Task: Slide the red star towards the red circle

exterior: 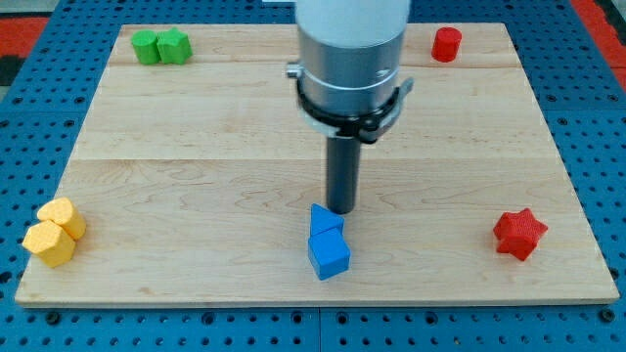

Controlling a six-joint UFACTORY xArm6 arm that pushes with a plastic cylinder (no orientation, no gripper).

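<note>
Your red star block [519, 235] sits near the wooden tabletop's [196, 147] bottom right corner. The red round block [447, 44] waits at the top right corner, with bare wood between them. My tip [340, 211] touches the two blue blocks [327, 243] by the bottom edge. There are no jaws, only a rod.

this looks like a robotics lab bench. a pale wooden desk [196, 147] lies on a blue perforated mounting plate [29, 127] with regular rows of holes, and a grey industrial arm [350, 59] hangs over it among small coloured test blocks.
</note>
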